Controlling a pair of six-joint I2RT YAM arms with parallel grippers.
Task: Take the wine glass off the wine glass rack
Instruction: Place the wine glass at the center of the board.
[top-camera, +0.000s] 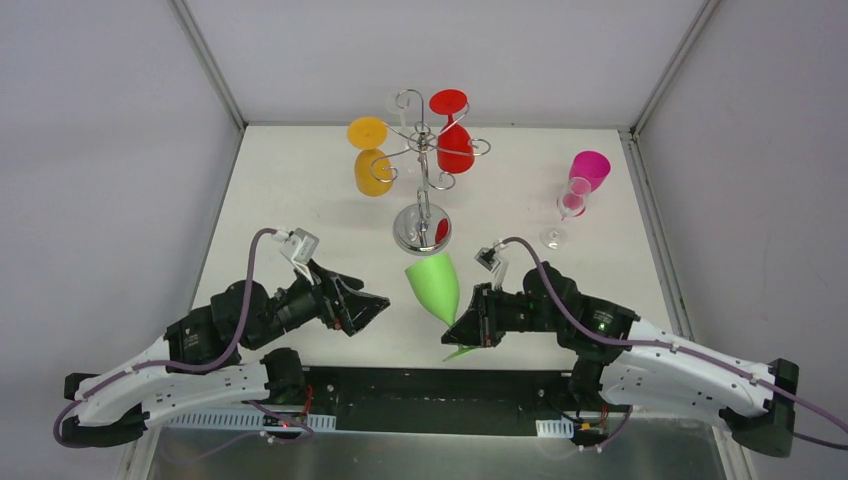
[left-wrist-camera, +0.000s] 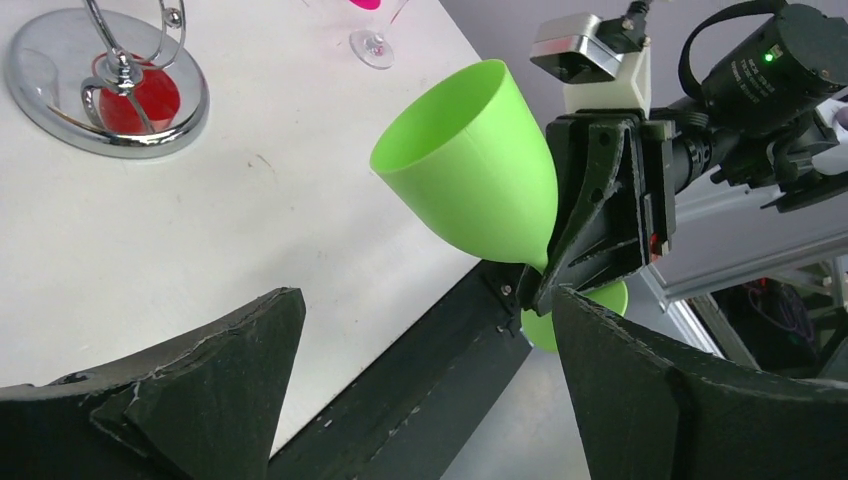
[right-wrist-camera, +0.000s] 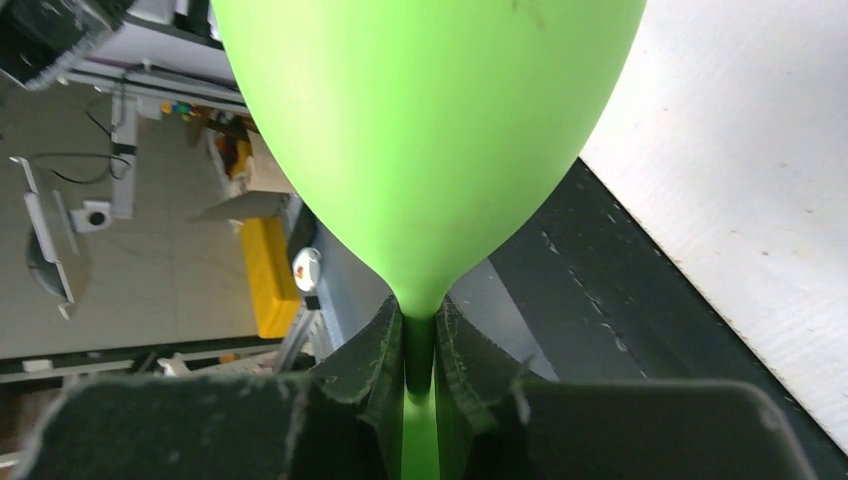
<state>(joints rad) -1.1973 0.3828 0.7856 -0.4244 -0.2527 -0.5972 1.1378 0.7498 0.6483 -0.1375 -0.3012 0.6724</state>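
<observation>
Over white table (top-camera: 300, 200), right fingers (right-wrist-camera: 452, 358) pinch tilted green wine glass (top-camera: 435, 285) stem.

Pale grey walls (top-camera: 100, 150) are closing in the white table (top-camera: 290, 200) on its left, right and far sides, with metal posts (top-camera: 212, 70) slanting at the far corners. Even light is falling. Beyond the near edge a grey floor (right-wrist-camera: 150, 270) is showing, with a yellow box (right-wrist-camera: 262, 265).

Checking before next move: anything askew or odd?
Green wine glass isn't upright: right gripper clamps its stem, bowl tilted toward the wine glass rack, foot past the near edge of the table. Left gripper open, empty. No spills or damage visible.
</observation>
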